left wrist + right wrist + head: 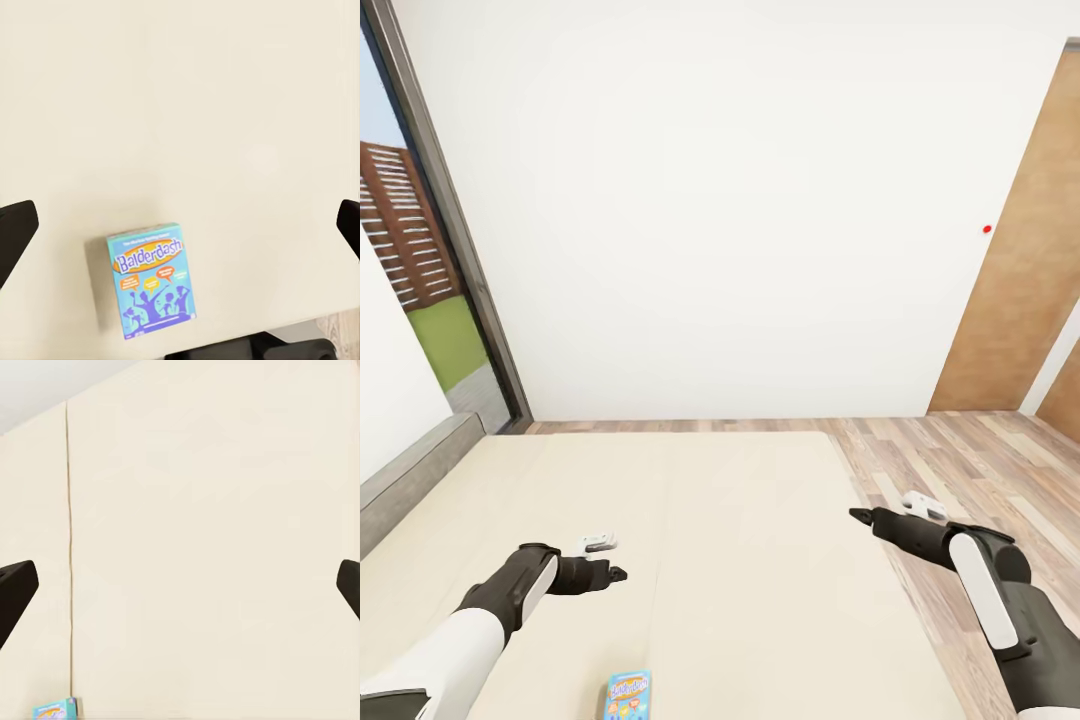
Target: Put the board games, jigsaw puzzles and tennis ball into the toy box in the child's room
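White wall and a wooden door are filling the far side of the room in the head view, with wood flooring running along the right of the bed, whose beige mattress is spreading out under both arms. The left end effector is hanging over the mattress, and the light blue board game is lying flat behind and slightly right of it, close to the robot's base. The right end effector is hanging near the mattress's right edge, well apart from the box. From this angle I cannot tell how wide either is spread.

Looking along the left end effector, its two dark fingertips are sitting at the picture's opposite edges, so it is released and carrying nothing. The board game, lettered Balderdash, is lying below and nearer the robot than the point between the fingers, not touching them.

Looking along the right end effector, its fingertips are likewise standing wide apart, released and empty, over bare bed; the board game is showing small and far off.

Judging the risk: the box is thin and lying flat on a soft mattress, so fingers coming straight down may be pressing it into the bedding rather than getting under an edge, or sliding it away. Reaching back so close to the base may also be straining the arm.
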You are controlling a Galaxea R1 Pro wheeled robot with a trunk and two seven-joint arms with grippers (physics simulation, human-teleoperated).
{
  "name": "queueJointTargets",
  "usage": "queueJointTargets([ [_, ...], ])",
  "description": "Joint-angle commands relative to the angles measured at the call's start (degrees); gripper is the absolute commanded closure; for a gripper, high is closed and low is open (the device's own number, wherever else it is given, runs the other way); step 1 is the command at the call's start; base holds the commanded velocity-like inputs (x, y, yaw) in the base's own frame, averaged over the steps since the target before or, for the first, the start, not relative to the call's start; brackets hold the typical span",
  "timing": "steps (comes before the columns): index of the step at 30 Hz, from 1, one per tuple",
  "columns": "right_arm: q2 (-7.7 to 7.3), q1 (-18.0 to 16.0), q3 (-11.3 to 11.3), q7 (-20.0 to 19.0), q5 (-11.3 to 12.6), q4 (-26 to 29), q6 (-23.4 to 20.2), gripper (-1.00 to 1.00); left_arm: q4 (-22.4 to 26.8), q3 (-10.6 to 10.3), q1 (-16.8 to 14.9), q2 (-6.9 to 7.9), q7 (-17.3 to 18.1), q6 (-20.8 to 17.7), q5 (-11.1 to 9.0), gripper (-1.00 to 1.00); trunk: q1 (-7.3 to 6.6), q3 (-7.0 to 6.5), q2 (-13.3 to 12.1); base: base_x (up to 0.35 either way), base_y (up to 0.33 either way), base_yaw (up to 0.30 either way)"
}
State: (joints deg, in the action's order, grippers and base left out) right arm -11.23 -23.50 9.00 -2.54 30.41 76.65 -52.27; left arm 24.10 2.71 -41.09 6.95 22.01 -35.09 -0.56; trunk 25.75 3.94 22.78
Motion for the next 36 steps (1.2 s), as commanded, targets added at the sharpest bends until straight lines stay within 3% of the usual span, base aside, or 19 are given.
queueJointTargets([
  [1,0.06,-0.1,0.1,-0.2,-0.1,0.3,-0.7,-1.00,0.1,0.3,0.0,-0.19,0.1,-0.5,0.0,-1.00,0.04,0.21,0.1,0.000,0.000,0.000],
  [11,0.12,-0.1,0.2,-0.1,0.1,0.7,-2.2,-1.00,0.0,0.2,0.0,-1.10,0.1,-0.5,0.1,-1.00,0.04,1.08,0.1,0.000,0.000,0.000],
  [23,-0.19,-0.1,0.5,-0.3,0.5,0.9,-2.7,-1.00,-0.3,0.2,0.0,-0.93,0.1,-0.4,0.0,-1.00,0.04,2.20,0.1,0.000,0.000,0.000],
  [30,-0.21,-0.1,0.5,-3.4,0.7,3.1,-5.7,-1.00,-2.0,0.3,0.0,-0.67,0.2,0.1,-0.1,-1.00,0.04,2.86,0.1,0.000,0.000,0.000],
  [36,-0.38,-0.1,0.6,-9.0,0.7,4.2,-6.9,-1.00,-4.0,0.5,0.0,-0.55,0.8,1.5,-0.3,-1.00,0.04,3.43,0.1,0.000,0.000,0.000],
])
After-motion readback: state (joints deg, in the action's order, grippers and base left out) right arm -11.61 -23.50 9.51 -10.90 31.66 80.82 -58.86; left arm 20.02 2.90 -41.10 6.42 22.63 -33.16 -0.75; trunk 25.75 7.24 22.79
